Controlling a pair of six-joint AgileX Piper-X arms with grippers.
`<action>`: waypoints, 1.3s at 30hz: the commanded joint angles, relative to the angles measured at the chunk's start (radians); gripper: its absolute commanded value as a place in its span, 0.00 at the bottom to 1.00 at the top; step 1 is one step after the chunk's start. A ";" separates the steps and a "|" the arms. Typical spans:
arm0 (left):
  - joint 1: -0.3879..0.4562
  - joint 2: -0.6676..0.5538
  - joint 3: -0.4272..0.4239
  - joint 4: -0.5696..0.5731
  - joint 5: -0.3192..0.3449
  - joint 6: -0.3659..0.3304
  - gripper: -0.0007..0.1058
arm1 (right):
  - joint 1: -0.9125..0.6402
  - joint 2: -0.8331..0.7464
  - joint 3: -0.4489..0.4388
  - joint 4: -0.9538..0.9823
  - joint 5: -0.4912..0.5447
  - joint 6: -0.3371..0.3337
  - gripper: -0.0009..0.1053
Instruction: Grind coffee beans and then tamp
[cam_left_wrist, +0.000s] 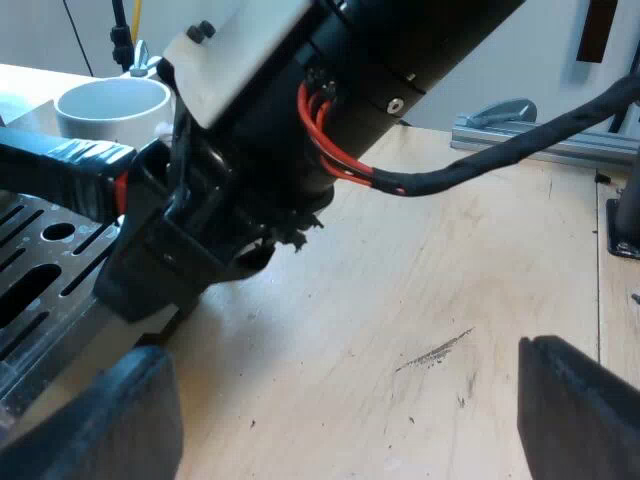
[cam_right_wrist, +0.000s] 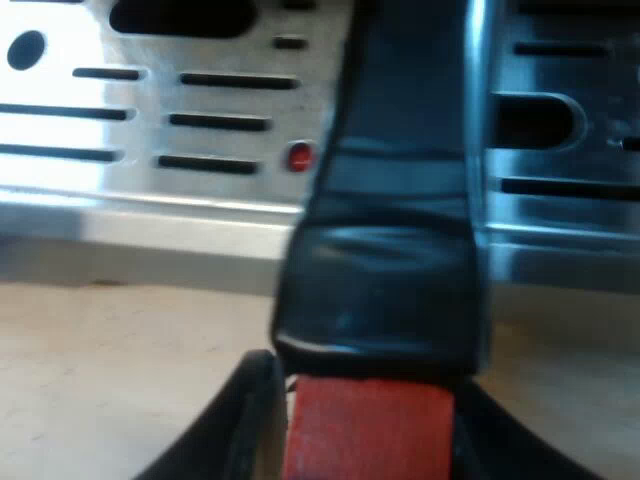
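Note:
The metal holder's dark handle (cam_right_wrist: 390, 270) runs out over the espresso machine's slotted drip tray (cam_right_wrist: 150, 120), and its red end (cam_right_wrist: 370, 430) sits between the fingers of my right gripper (cam_right_wrist: 365, 440), which is shut on it. From the left wrist view the same right gripper (cam_left_wrist: 150, 230) clamps the handle (cam_left_wrist: 60, 165) at the tray's edge (cam_left_wrist: 40, 260). My left gripper (cam_left_wrist: 350, 400) hangs over bare wood with its fingers (cam_left_wrist: 110, 410) wide apart and nothing between them.
A white mug (cam_left_wrist: 110, 105) stands behind the handle, beside the drip tray. The wooden table (cam_left_wrist: 400, 290) stretches under my left gripper to an aluminium rail (cam_left_wrist: 560, 145). A small red button (cam_right_wrist: 299, 156) shows on the tray.

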 joint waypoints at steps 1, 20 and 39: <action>-0.003 -0.001 -0.008 -0.013 0.018 -0.002 0.67 | -0.002 -0.003 -0.003 -0.014 -0.007 -0.020 0.05; -0.003 -0.001 -0.008 -0.013 0.021 -0.002 0.67 | 0.047 -0.003 -0.003 -0.010 0.033 -0.022 0.01; -0.003 -0.001 -0.008 -0.008 0.021 -0.002 0.67 | 0.158 -0.051 -0.003 0.083 0.135 0.065 0.01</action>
